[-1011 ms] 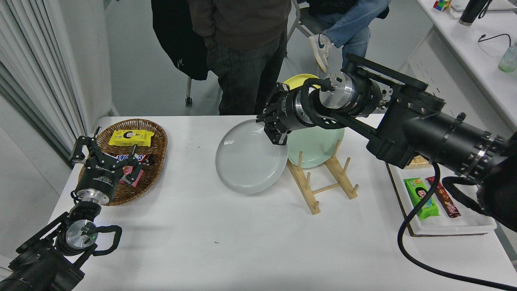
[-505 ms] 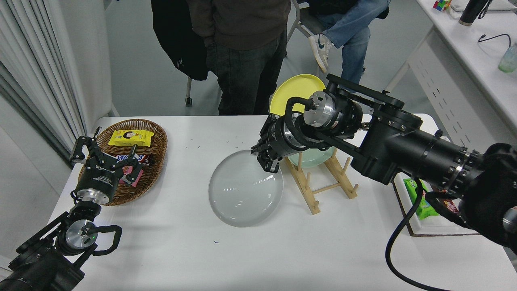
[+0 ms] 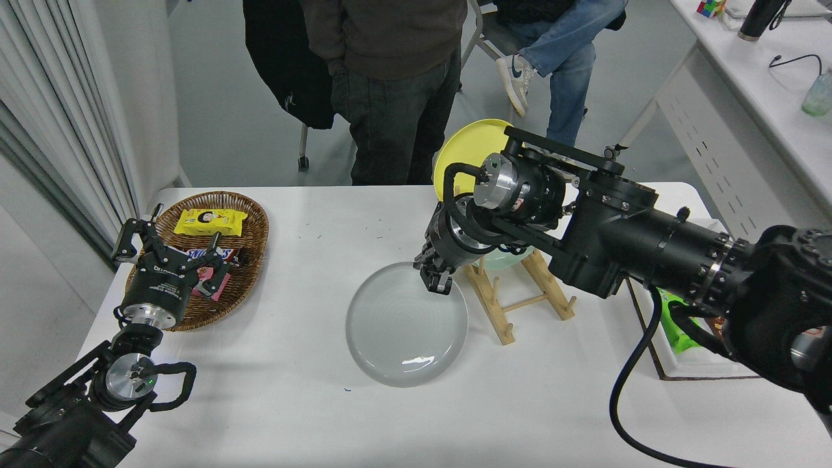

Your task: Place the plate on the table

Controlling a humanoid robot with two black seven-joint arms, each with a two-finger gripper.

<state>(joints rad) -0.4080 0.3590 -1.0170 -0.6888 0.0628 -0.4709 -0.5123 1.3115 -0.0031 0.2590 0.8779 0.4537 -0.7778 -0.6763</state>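
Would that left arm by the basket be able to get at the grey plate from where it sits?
Probably yes: only part of the basket and bare table lie between the left claw and the plate, though the right claw grips its far rim.

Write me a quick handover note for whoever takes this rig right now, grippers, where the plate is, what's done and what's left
Right gripper: shut on the far-right rim of the plate.
Left gripper: parked open at the lower left, over the wicker basket.
Plate: light grey, out of the wooden rack, low over or just touching the table left of the rack; contact cannot be told.
Done: plate lifted out and brought down.
Left: set it flat, open the gripper, withdraw.
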